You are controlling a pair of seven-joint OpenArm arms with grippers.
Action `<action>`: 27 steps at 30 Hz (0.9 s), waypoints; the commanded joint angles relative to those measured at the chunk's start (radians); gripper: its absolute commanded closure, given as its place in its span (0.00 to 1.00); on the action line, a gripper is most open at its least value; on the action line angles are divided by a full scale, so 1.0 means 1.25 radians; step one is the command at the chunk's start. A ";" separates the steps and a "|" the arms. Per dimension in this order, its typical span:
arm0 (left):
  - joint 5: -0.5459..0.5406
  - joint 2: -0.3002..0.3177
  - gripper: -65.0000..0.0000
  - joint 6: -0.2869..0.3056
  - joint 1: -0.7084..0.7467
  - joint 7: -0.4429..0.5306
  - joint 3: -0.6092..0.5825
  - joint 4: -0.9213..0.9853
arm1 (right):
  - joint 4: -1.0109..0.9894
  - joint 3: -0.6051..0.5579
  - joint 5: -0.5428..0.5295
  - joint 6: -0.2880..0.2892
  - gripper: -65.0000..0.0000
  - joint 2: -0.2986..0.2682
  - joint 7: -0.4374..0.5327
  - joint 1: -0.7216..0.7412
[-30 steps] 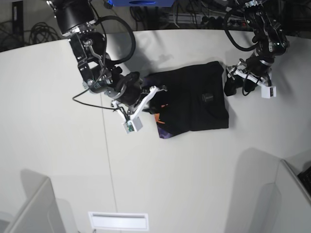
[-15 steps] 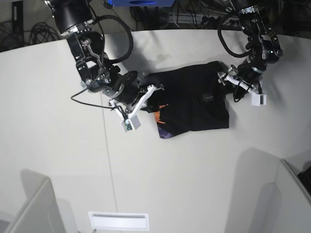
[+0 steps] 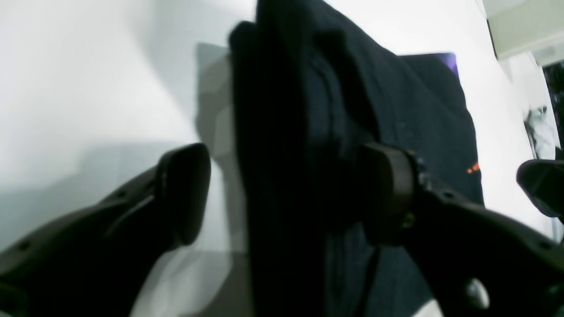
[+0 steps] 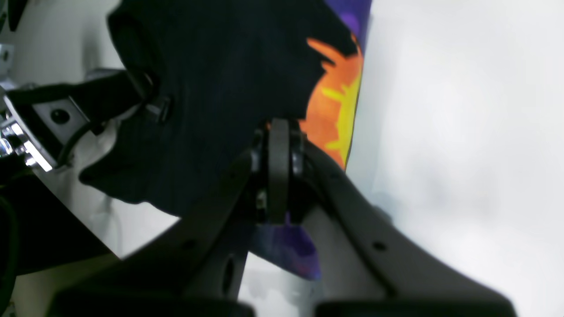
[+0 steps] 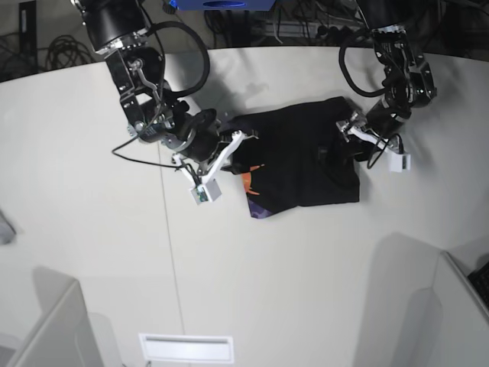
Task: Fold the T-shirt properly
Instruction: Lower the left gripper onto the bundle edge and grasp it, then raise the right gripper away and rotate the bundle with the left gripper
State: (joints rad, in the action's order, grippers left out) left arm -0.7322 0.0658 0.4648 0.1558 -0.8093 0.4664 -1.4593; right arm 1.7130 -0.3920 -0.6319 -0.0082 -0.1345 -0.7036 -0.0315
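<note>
The black T-shirt lies folded on the white table, with its orange and purple print showing at the left front corner. My right gripper is shut and empty above the shirt's left part. In the right wrist view its fingertips are shut above the black cloth beside the print. My left gripper is at the shirt's right edge. In the left wrist view it is open, with its jaws on either side of a raised fold of the shirt.
A seam runs across the table left of the shirt. A white slotted panel sits at the front edge, with grey partitions at both front corners. Cables lie behind the table.
My left gripper has moved in from off the shirt's right side and now has its jaws around the right edge. My right gripper has stayed shut and empty above the shirt's left part.
</note>
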 commanded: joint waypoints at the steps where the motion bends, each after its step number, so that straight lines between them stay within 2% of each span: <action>1: 0.018 0.001 0.33 -0.025 0.001 -0.022 -0.014 -0.003 | 0.016 0.004 -0.011 0.007 1.00 0.001 0.015 0.009; 6: 0.018 0.004 0.56 -0.039 0.001 -0.022 -0.023 -0.002 | 0.037 0.004 -0.011 0.007 1.00 0.000 0.054 -0.037; 9: 0.018 0.017 0.66 -0.040 0.000 -0.023 -0.041 -0.002 | 0.060 0.005 -0.011 0.007 1.00 -0.024 0.061 -0.052; 11: 0.018 0.025 0.77 -0.044 -0.001 -0.023 -0.071 -0.002 | 0.077 0.006 -0.011 0.007 1.00 -0.037 0.061 -0.066; 14: 0.018 0.042 1.00 -0.101 -0.004 -0.023 -0.105 -0.002 | 0.096 0.048 -0.011 0.007 1.00 -0.042 0.071 -0.101; 16: 0.018 0.052 1.00 -0.139 -0.004 -0.023 -0.123 -0.008 | 0.096 0.102 -0.011 0.007 1.00 -0.043 0.071 -0.122; 18: 0.018 0.072 1.00 -0.154 -0.005 -0.026 -0.149 -0.021 | 0.090 0.157 -0.011 0.007 1.00 -0.043 0.070 -0.145; 27: 0.018 0.193 1.00 -0.154 -0.032 -0.028 -0.317 -0.061 | 0.096 0.324 -0.011 0.007 1.00 -0.046 0.070 -0.236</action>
State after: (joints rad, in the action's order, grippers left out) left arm -0.7109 0.2977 0.2676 0.1242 -0.8303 0.0727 -1.5230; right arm 1.8130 0.0074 -0.6399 -0.0048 -0.1844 -0.6319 -0.3309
